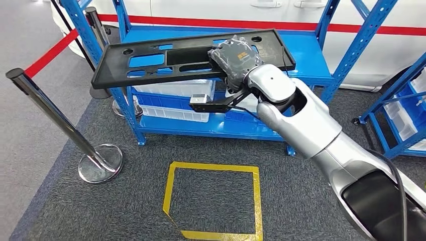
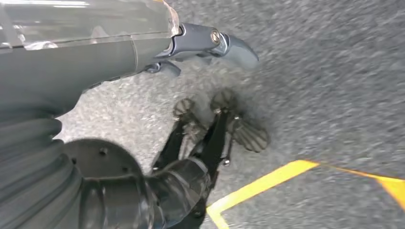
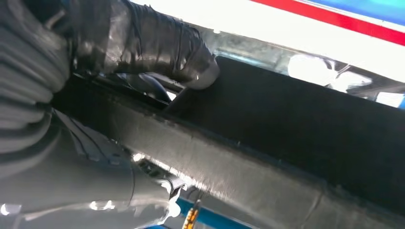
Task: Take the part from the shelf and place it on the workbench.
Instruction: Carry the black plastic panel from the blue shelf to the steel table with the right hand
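Observation:
A long flat black plastic part (image 1: 150,60) with several cut-outs hangs tilted over the top of the blue shelf (image 1: 306,55). My right hand (image 1: 236,57), in a dark glove, grips the part near its right half, with the silver arm reaching up from the lower right. In the right wrist view the thumb (image 3: 162,43) presses on the part's black edge (image 3: 267,157). My left hand (image 2: 210,40) hangs over the grey carpet, holding nothing; its fingers are apart.
Chrome stanchions (image 1: 60,120) with a red belt stand left of the shelf. White bins (image 1: 176,90) sit on the shelf's lower levels. A yellow tape square (image 1: 213,201) marks the carpet in front. A second blue rack (image 1: 402,110) stands at the right.

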{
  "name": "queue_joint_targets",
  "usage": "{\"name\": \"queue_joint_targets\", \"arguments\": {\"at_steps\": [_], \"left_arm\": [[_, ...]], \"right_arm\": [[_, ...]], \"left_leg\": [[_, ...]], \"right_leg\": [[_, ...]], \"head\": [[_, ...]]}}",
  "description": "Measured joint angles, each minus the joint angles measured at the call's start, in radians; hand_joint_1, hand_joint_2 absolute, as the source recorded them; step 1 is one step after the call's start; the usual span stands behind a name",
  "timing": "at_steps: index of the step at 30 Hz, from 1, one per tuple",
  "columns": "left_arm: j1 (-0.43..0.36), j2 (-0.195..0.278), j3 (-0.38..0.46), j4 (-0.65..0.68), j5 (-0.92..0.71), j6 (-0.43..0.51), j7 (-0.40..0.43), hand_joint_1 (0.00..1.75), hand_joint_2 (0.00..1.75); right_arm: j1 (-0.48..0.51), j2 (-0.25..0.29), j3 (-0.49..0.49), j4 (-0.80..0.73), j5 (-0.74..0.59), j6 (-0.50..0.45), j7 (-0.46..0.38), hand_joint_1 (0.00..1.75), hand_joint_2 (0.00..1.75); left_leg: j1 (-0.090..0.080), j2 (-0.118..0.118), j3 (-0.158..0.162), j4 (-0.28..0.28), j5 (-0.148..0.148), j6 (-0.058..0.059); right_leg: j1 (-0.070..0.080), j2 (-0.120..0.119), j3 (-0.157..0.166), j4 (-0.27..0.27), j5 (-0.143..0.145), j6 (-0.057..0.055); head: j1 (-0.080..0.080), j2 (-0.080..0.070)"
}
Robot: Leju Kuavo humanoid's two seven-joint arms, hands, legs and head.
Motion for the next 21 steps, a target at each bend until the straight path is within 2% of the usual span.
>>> {"name": "queue_joint_targets", "arguments": {"at_steps": [2,3,4,5,6,7,8,9,10,11,12,13,14,15,17,18,19,20,21], "left_arm": [[0.0,0.0,0.0,0.0,0.0,0.001,0.002,0.0,1.75],[0.0,0.0,0.0,0.0,0.0,0.002,0.002,0.0,1.75],[0.0,0.001,0.001,0.0,-0.001,0.003,0.003,0.0,1.75],[0.0,0.002,0.001,0.0,-0.001,0.004,0.003,0.0,1.75],[-0.001,0.003,0.001,0.0,-0.001,0.005,0.003,0.0,1.75],[-0.001,0.003,0.001,0.0,-0.002,0.005,0.004,0.0,1.75],[-0.002,0.003,0.001,0.0,-0.002,0.005,0.004,0.0,1.75],[-0.004,0.003,0.001,0.0,-0.003,0.005,0.004,0.0,1.75],[-0.004,0.002,0.002,0.0,-0.003,0.006,0.004,0.0,1.75],[-0.004,0.002,0.002,0.0,-0.004,0.007,0.005,0.0,1.75],[-0.003,0.002,0.002,0.0,-0.004,0.008,0.005,0.0,1.75],[-0.003,0.002,0.003,0.0,-0.004,0.009,0.006,0.0,1.75],[-0.004,0.001,0.003,0.0,-0.004,0.01,0.007,0.0,1.75],[-0.005,0.001,0.003,0.0,-0.004,0.012,0.008,0.0,1.75],[-0.005,0.001,0.004,0.0,-0.005,0.013,0.009,0.0,1.75],[-0.005,0.001,0.004,0.0,-0.005,0.013,0.01,0.0,1.75],[-0.005,0.001,0.004,0.0,-0.005,0.013,0.012,0.0,1.75],[-0.004,0.001,0.004,0.0,-0.006,0.014,0.012,0.0,1.75],[-0.004,0.0,0.004,0.0,-0.006,0.014,0.013,0.0,1.75]], "right_arm": [[-0.002,0.008,0.001,0.003,-0.001,-0.001,0.0,1.75,1.75],[-0.002,0.011,0.003,0.006,-0.002,-0.001,0.0,1.75,1.75],[-0.002,0.012,0.005,0.008,-0.002,-0.001,0.0,1.75,1.75],[-0.002,0.013,0.007,0.011,-0.002,-0.001,0.0,1.75,1.75],[-0.002,0.014,0.008,0.013,-0.002,-0.001,0.0,1.75,1.75],[-0.002,0.015,0.009,0.014,-0.002,-0.001,0.0,1.75,1.75],[-0.003,0.016,0.01,0.015,-0.003,-0.002,0.0,1.75,1.75],[-0.004,0.018,0.01,0.015,-0.003,-0.002,0.0,1.75,1.75],[-0.006,0.02,0.01,0.017,-0.003,-0.002,0.0,1.75,1.75],[-0.006,0.022,0.01,0.019,-0.003,-0.003,-0.001,1.75,1.75],[-0.006,0.023,0.011,0.022,-0.004,-0.003,-0.002,1.75,1.75],[-0.006,0.023,0.012,0.027,-0.005,-0.004,-0.004,1.75,1.75],[-0.006,0.023,0.012,0.032,-0.006,-0.004,-0.005,1.75,1.75],[-0.005,0.023,0.013,0.037,-0.007,-0.004,-0.006,1.75,1.75],[-0.005,0.022,0.013,0.045,-0.009,-0.004,-0.008,1.75,1.75],[-0.005,0.022,0.014,0.048,-0.01,-0.004,-0.009,1.75,1.75],[-0.005,0.022,0.015,0.053,-0.012,-0.005,-0.01,1.75,1.75],[-0.005,0.023,0.016,0.057,-0.013,-0.005,-0.011,1.75,1.75],[-0.005,0.023,0.018,0.06,-0.014,-0.005,-0.012,1.75,1.75]], "left_leg": [[0.007,-0.001,-0.027,0.114,-0.103,-0.013],[0.011,-0.001,-0.036,0.175,-0.132,-0.019],[0.015,-0.001,-0.036,0.218,-0.137,-0.024],[0.019,-0.001,-0.021,0.232,-0.12,-0.03],[0.023,-0.001,0.011,0.213,-0.094,-0.034],[0.028,-0.001,0.058,0.162,-0.077,-0.039],[0.03,-0.002,0.112,0.093,-0.08,-0.042],[0.029,-0.005,0.152,0.036,-0.09,-0.038],[0.026,-0.007,0.176,-0.006,-0.105,-0.032],[0.021,-0.01,0.181,-0.026,-0.111,-0.022],[0.019,-0.012,0.172,-0.027,-0.102,-0.01],[0.019,-0.011,0.166,-0.032,-0.091,0.0],[0.019,-0.009,0.158,-0.034,-0.078,0.01],[0.02,-0.007,0.147,-0.037,-0.063,0.019],[0.017,-0.004,0.118,-0.038,-0.037,0.031],[0.015,-0.003,0.102,-0.037,-0.024,0.033],[0.012,-0.003,0.085,-0.037,-0.012,0.034],[0.009,-0.003,0.07,-0.036,0.0,0.035],[0.006,-0.004,0.055,-0.036,0.012,0.035]], "right_leg": [[-0.002,0.0,-0.029,-0.001,0.026,-0.004],[-0.002,0.0,-0.046,0.001,0.039,-0.002],[-0.004,0.0,-0.064,0.004,0.051,0.0],[-0.006,0.0,-0.082,0.008,0.062,0.004],[-0.008,-0.001,-0.101,0.014,0.073,0.009],[-0.01,-0.001,-0.118,0.02,0.082,0.015],[-0.011,-0.001,-0.134,0.027,0.091,0.022],[-0.011,-0.001,-0.144,0.031,0.099,0.029],[-0.011,-0.001,-0.15,0.032,0.109,0.035],[-0.011,-0.001,-0.153,0.03,0.119,0.042],[-0.012,-0.002,-0.153,0.024,0.13,0.05],[-0.014,0.0,-0.157,0.023,0.13,0.056],[-0.016,0.001,-0.164,0.032,0.112,0.061],[-0.018,0.003,-0.175,0.059,0.074,0.065],[-0.019,0.006,-0.202,0.169,-0.037,0.068],[-0.018,0.007,-0.212,0.233,-0.077,0.068],[-0.017,0.008,-0.213,0.283,-0.093,0.067],[-0.015,0.008,-0.201,0.306,-0.086,0.065],[-0.011,0.009,-0.172,0.295,-0.065,0.059]], "head": [[-0.001,0.0],[-0.001,0.0],[-0.001,0.0],[-0.001,0.0],[-0.001,0.0],[-0.001,0.0],[-0.001,0.0],[0.0,0.0],[0.0,0.0],[0.001,0.0],[0.003,0.0],[0.003,0.0],[0.003,0.0],[0.003,0.0],[0.003,0.0],[0.003,0.0],[0.003,0.0],[0.003,0.0],[0.003,0.0]]}}
